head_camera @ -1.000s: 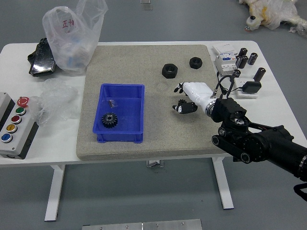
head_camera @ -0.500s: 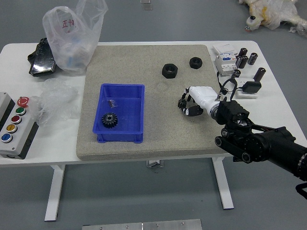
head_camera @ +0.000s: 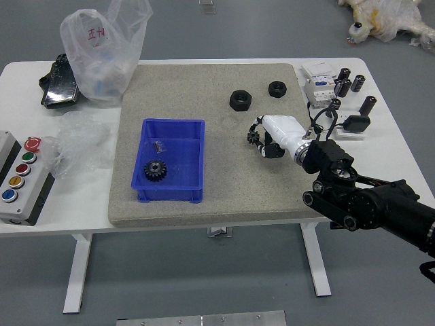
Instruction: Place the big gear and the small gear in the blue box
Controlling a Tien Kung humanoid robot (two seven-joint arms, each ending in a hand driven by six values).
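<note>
My right hand [head_camera: 257, 132] is over the right half of the grey mat, its fingers closed on the small black gear [head_camera: 253, 138], which shows at the fingertips. The white back of the hand hides part of the grasp. To the left stands the blue box [head_camera: 178, 193], apart from the hand. The big black gear [head_camera: 155, 170] lies inside the box, toward its lower left. My left hand is out of view.
Two black nuts [head_camera: 240, 100] lie on the mat behind the hand. White fixtures and black cylinders [head_camera: 368, 105] stand at the right. Plastic bags [head_camera: 102, 54], a black packet [head_camera: 61, 83] and a button panel [head_camera: 24, 183] occupy the left side.
My right hand's fingers, spread around the small gear before, have closed on it. Hand and gear have since shifted slightly left and toward the far side.
</note>
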